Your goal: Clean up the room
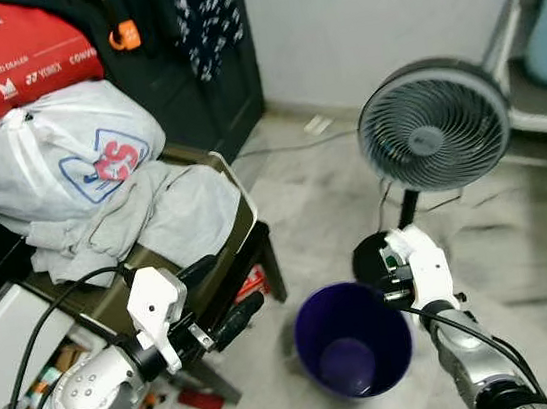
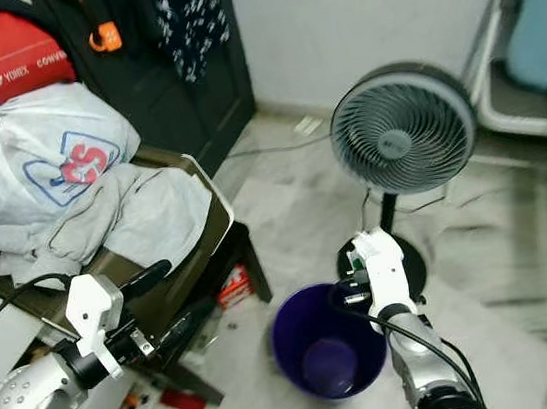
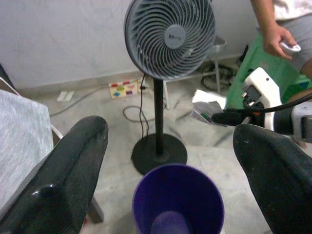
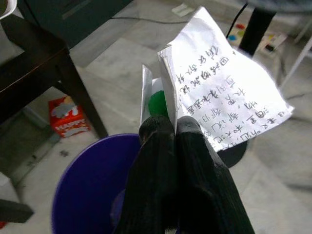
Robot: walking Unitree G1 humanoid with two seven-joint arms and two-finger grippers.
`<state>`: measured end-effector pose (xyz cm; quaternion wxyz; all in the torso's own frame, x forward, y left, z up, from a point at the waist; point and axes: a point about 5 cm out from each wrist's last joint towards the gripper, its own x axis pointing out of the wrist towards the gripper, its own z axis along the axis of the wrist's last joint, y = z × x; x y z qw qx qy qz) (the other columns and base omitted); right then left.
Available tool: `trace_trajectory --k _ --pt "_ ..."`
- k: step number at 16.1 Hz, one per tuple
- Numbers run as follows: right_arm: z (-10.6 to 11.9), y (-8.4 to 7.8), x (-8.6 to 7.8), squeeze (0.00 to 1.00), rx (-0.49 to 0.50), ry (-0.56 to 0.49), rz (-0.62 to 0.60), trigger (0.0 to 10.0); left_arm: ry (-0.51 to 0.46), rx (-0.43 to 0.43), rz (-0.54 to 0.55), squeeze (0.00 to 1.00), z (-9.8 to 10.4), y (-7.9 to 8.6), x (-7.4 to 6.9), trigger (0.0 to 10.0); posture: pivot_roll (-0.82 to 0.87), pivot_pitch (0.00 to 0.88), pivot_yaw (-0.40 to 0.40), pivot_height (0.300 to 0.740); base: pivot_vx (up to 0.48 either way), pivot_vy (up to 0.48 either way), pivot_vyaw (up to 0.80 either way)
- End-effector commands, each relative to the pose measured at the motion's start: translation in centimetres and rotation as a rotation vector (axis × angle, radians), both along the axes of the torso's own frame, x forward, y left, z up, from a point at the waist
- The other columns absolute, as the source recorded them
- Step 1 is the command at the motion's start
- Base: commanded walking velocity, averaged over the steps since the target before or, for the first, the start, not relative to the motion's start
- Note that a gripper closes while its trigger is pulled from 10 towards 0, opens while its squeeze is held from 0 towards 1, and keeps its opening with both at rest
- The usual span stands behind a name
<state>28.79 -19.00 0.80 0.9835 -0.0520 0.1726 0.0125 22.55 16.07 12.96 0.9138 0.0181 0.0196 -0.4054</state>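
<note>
Fingers [image 4: 168,146] pinch printed paper [image 4: 219,97] above purple bin [image 4: 87,190].

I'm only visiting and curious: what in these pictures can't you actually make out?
- Printed words on the paper packet, right wrist view: too small and blurred, partly hidden by the right gripper.
- Person, left wrist view: cut off by the edge.

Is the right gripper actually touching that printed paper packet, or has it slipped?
Touching: the right wrist view shows the right gripper closed on the paper packet's lower edge.
</note>
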Motion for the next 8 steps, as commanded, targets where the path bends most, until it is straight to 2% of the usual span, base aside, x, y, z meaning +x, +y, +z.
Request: trace_trajectory --k 1,4,5,8 --pt "-0.4 0.5 -0.2 0.0 0.02 0.007 -0.022 10.0 0.005 0.021 -0.004 0.0 0.4 0.5 -0.3 10.0 0.16 0.231 0.165 0.74 0.0 0.0 0.0" --pt "-0.9 1.0 -0.6 0.0 0.039 0.016 -0.045 10.0 0.026 0.023 -0.037 0.0 0.8 0.4 -0.7 10.0 0.18 0.25 0.204 0.74 0.0 0.0 0.0" --pt "-1.3 1.3 -0.7 0.0 0.051 0.033 -0.055 10.0 0.044 0.025 -0.089 0.0 1.1 0.0 -1.1 10.0 0.19 0.263 0.222 0.74 0.0 0.0 0.0" --pt "-1.9 1.8 -1.0 0.0 0.058 0.075 -0.066 10.0 0.05 0.028 -0.138 0.0 1.3 -0.8 -1.1 10.0 0.19 0.272 0.232 0.74 0.0 0.0 0.0"
